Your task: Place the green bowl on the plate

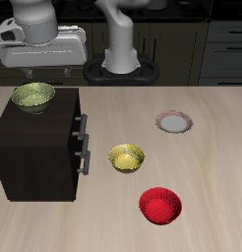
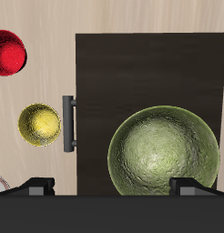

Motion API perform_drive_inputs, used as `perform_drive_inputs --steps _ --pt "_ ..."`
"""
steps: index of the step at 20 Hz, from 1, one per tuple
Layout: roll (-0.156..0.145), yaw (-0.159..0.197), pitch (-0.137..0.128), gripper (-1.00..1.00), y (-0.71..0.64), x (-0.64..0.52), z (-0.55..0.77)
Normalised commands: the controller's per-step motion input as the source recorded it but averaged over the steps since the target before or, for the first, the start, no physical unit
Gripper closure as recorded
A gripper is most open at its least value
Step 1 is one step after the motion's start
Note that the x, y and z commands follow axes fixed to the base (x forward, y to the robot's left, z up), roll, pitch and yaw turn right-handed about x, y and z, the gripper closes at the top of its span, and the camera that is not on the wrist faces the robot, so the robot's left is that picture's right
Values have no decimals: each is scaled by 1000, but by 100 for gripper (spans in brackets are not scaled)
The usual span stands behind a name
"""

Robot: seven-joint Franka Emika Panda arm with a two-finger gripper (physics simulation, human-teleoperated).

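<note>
Tool [image 1: 32, 71]: hangs above the green bowl [image 1: 33, 95], fingers spread wide, holding nothing.
Green bowl: sits on top of the dark cabinet [image 1: 39, 148], at its back corner.
Plate [image 1: 174, 122]: lies on the tabletop [image 1: 211, 167], well apart from the cabinet.
Risk, grasp: a finger landing on the curved rim could tip the bowl or push it off the cabinet edge.
Risk, carry: the golden-yellow bowl [image 1: 127, 157] lies near the likely path; a low pass could knock it.

bowl [image 1: 32, 95] atop cabinet [image 1: 39, 148] (back corner)
</note>
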Motion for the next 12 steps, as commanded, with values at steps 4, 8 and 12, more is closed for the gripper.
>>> perform_drive_inputs --steps 4,8,12 --pt "36 27 31 -100 161 20 -254" --pt "21 9 -8 -100 123 -23 -193" --pt "-11 -11 5 -100 67 -25 -293"
